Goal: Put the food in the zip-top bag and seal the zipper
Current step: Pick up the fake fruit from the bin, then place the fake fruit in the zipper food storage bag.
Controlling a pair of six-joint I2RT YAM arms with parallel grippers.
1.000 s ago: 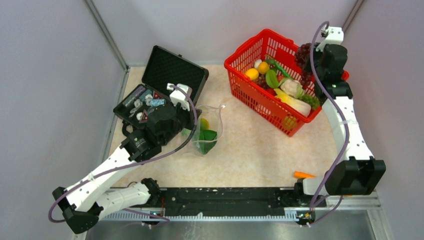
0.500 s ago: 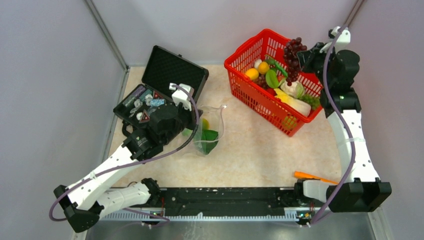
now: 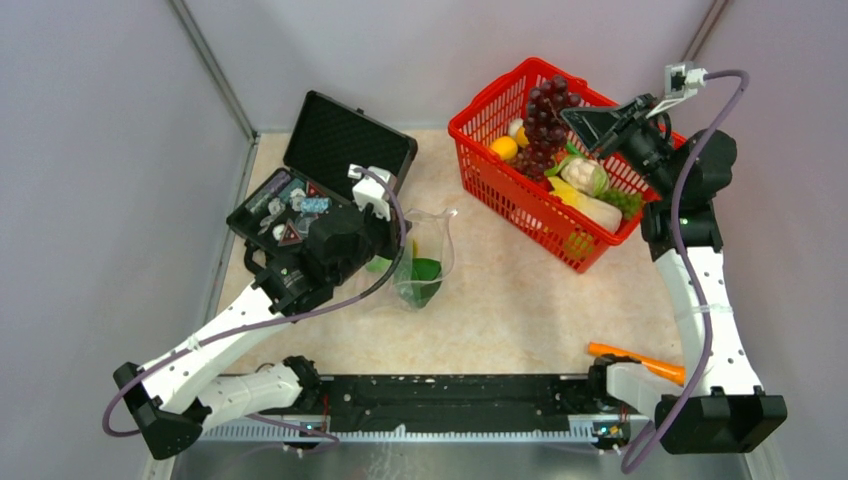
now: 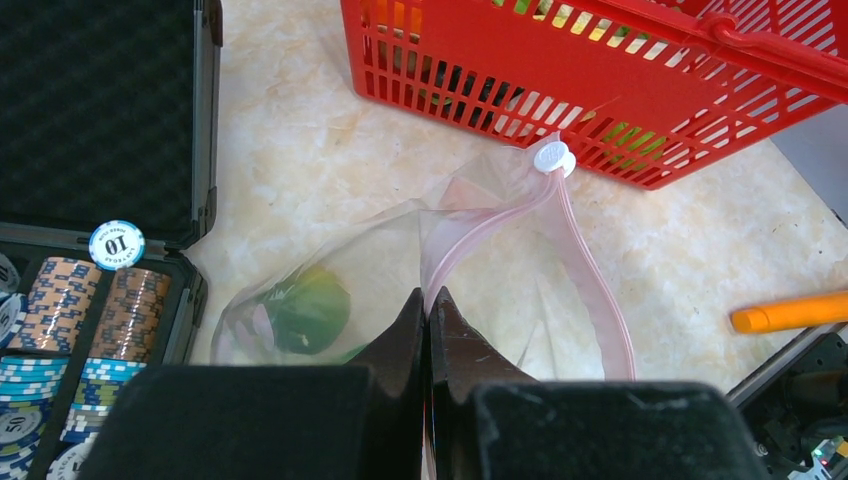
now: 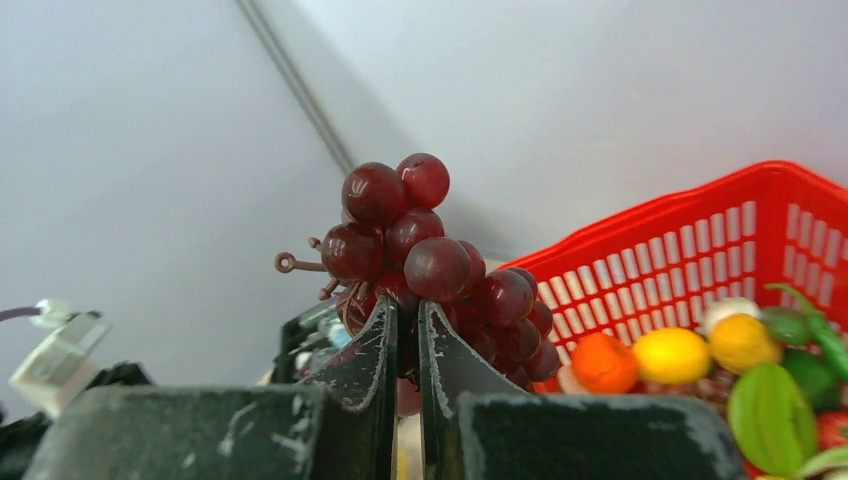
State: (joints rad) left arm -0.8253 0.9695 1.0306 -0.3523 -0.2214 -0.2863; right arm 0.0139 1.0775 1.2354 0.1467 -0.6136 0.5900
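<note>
Now the loading step is in hand: the right fingers (image 5: 383,345) are clamped on the purple grapes (image 5: 430,265), held up above the red basket (image 3: 500,190). The left fingers (image 4: 408,325) are pinched together on the mouth edge of the zip-top bag (image 3: 428,250), which lies on the desk (image 3: 520,290) between the black case (image 3: 345,135) and the basket. Next, I judge, the grapes need carrying across and lowering through that mouth; the zipper (image 4: 592,290) is not yet sealed.

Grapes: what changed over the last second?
The right gripper, shut on the grapes, swung them left from the far right edge of the basket to above its middle, towards the bag. The left gripper stayed shut on the bag's mouth edge, barely shifting. The basket, the black case and the green food in the bag stayed put.
</note>
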